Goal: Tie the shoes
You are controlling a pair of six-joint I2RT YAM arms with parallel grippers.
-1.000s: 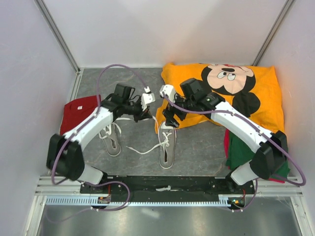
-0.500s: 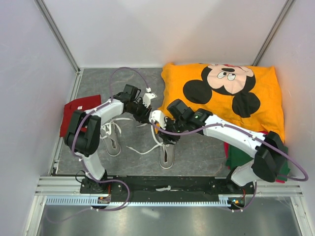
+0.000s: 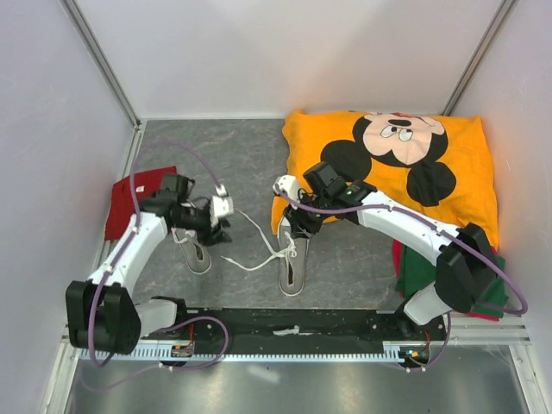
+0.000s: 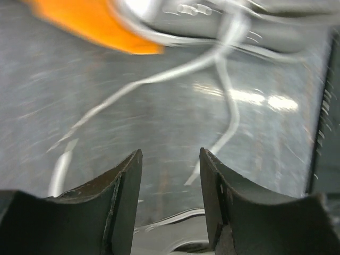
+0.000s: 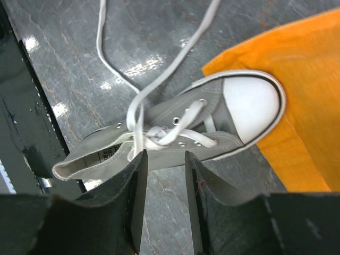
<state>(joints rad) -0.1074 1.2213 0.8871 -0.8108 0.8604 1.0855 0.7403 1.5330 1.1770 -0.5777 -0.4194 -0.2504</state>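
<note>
Loosely, untied laces (image 5: 139, 114) across shoes (image 3: 291, 272).

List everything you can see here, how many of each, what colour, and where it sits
shoes: two, grey with white toe caps, near middle of the table, the other one partly under the left arm
laces: white, untied, trailing loose across the table between the shoes
cartoon-mouse cloth: one, orange, far right
red cloth: one, left edge
green cloth: one, near right, by the right arm's base
table: one, mottled grey
left arm's fingers: two, black, apart, nothing between them
right arm's fingers: two, black, apart, over the right-hand shoe's laces
</note>
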